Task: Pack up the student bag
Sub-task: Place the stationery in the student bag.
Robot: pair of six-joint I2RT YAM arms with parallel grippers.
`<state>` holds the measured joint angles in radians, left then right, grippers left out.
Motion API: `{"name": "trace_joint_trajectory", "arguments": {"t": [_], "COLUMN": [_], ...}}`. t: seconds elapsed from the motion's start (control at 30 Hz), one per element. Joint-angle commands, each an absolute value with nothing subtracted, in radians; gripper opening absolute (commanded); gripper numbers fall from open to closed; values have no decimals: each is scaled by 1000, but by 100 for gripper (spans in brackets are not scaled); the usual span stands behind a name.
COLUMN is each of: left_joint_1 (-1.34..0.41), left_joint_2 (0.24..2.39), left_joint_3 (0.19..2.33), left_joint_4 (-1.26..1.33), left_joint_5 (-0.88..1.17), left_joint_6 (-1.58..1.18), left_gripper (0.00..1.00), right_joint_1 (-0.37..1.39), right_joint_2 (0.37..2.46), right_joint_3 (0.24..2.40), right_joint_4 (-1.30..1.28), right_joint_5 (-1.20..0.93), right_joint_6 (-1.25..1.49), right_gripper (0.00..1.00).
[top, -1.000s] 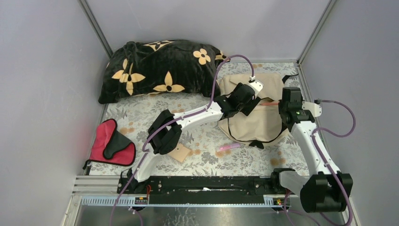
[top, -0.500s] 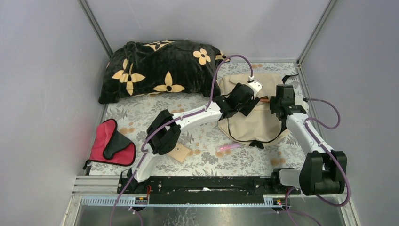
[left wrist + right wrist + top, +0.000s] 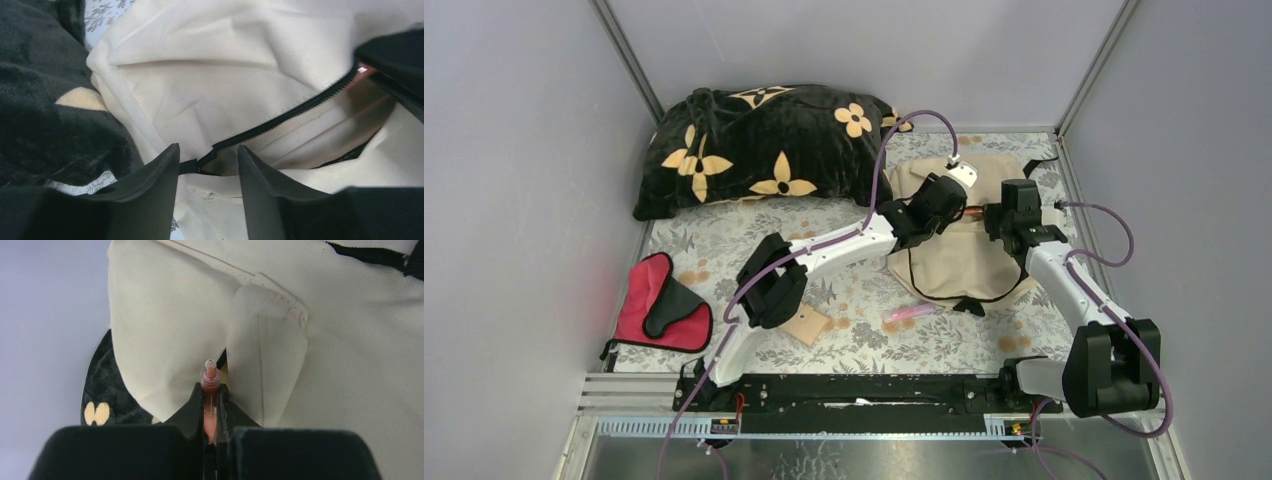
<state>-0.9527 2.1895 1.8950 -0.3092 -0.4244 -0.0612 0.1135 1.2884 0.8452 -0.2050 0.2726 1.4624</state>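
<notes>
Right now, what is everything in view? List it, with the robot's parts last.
student bag: 1, cream with black zipper partly open, far right
pillow: 1, black with yellow flowers, far left
pouch: 1, red and black, near left
loose pen: 1, pink, on cloth before bag
block: 1, tan, near centre
held pen: 1, reddish, between right fingers
tablecloth: 1, grey floral, on table
left fingers: 2, black, apart, astride the zipper's end
right fingers: 2, black, shut on held pen

Left pincer faces right pincer above the student bag.
</notes>
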Motion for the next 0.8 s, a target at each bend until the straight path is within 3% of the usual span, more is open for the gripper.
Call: {"name": "trace_joint_trajectory", "arguments": {"t": [0.0,0.27,0.37,0.6,0.77], "left_joint_1": [-928,-917,-916,-917,-913], "left_joint_2": [2204,2196,2178,2157,2129], "left_joint_3": [1937,1964,1958,1942,1906], "left_joint_4": [-310,-306,-300,-293,-278], "left_joint_5": [-512,-487,-457,-368,-370], "left_joint_6": [-75,-78,-76,-80,-94], "left_gripper": [48,18,0,0,12], "right_joint_1": [127,125,126,127,135], "right_joint_2": [1192,1133,1135,1214,1261], "right_joint_3": [847,818,807,831,856], "right_joint_4": [-243,-297,-292,-272,-269], "right_joint_5": [343,348,324,247,200], "right_joint_6": [1387,1377,1379,1401,1433], "right_gripper": [0,0,0,0,0]}}
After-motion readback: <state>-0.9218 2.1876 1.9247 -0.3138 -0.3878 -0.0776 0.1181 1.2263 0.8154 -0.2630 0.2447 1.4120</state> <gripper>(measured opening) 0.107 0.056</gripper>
